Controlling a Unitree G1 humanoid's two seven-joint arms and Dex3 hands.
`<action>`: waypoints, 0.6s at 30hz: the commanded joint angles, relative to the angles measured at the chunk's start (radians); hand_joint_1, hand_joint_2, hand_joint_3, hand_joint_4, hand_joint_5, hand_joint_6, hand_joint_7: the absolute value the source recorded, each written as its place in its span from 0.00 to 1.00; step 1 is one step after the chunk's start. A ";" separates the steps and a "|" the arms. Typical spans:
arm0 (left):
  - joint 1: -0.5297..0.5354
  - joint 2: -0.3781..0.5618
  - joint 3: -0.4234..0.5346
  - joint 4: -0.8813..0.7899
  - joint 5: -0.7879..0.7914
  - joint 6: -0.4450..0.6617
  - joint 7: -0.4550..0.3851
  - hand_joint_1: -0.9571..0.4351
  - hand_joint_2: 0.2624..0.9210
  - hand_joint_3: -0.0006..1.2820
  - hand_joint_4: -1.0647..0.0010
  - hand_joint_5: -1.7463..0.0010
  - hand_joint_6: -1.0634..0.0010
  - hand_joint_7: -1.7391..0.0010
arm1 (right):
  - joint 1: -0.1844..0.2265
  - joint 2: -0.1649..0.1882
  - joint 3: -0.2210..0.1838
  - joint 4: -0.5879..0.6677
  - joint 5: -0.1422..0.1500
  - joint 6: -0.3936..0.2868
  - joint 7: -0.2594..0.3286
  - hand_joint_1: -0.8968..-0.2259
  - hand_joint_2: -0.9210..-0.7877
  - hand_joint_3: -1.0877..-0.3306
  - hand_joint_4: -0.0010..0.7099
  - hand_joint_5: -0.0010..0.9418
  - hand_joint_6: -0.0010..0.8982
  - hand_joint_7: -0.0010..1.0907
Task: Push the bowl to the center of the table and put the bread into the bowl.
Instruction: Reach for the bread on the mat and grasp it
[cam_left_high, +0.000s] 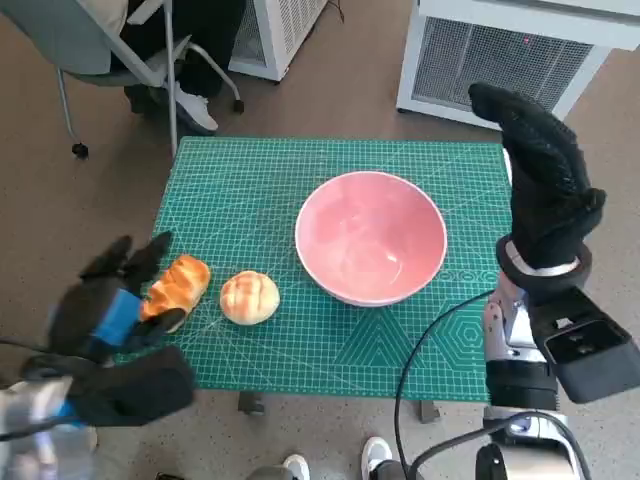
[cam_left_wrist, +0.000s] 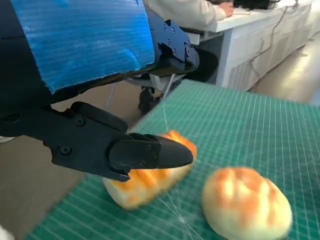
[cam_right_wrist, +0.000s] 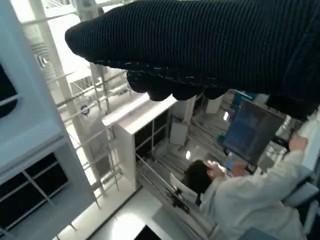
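Observation:
A pink bowl (cam_left_high: 370, 235) stands empty on the green cutting mat (cam_left_high: 250, 180), slightly right of its middle. Two breads lie near the mat's front left: a long orange-striped loaf (cam_left_high: 180, 283) (cam_left_wrist: 145, 182) and a round bun (cam_left_high: 249, 297) (cam_left_wrist: 247, 205) beside it. My left hand (cam_left_high: 112, 300) is at the long loaf's left end, fingers apart. One black finger (cam_left_wrist: 150, 152) hangs just over the loaf, and I see no grip on it. My right hand (cam_left_high: 540, 170) is raised beside the bowl's right rim, fingers stretched out, holding nothing. The right wrist view shows the glove (cam_right_wrist: 210, 45) and the room beyond.
The table's left edge lies just beside my left hand. A chair (cam_left_high: 110, 50) and a person's legs are beyond the far left corner, white cabinets (cam_left_high: 500, 60) behind the table. A black cable (cam_left_high: 430, 340) crosses the front right of the mat. A person (cam_right_wrist: 250, 195) sits at a desk.

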 joint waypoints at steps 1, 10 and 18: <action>-0.048 -0.054 -0.038 0.013 0.066 0.056 0.041 0.15 1.00 0.28 0.77 0.99 0.74 1.00 | 0.033 -0.003 0.006 -0.009 0.019 0.020 0.010 0.48 0.00 0.36 0.00 0.54 0.00 0.76; -0.097 -0.149 -0.083 0.099 0.122 0.146 0.106 0.15 1.00 0.28 0.76 0.99 0.74 1.00 | 0.045 -0.010 0.007 -0.012 0.017 0.018 0.005 0.49 0.00 0.37 0.00 0.54 0.00 0.75; -0.128 -0.214 -0.095 0.184 0.115 0.200 0.168 0.17 1.00 0.26 0.75 0.99 0.74 1.00 | 0.050 -0.007 0.010 -0.019 0.038 0.037 0.015 0.44 0.00 0.37 0.00 0.53 0.00 0.74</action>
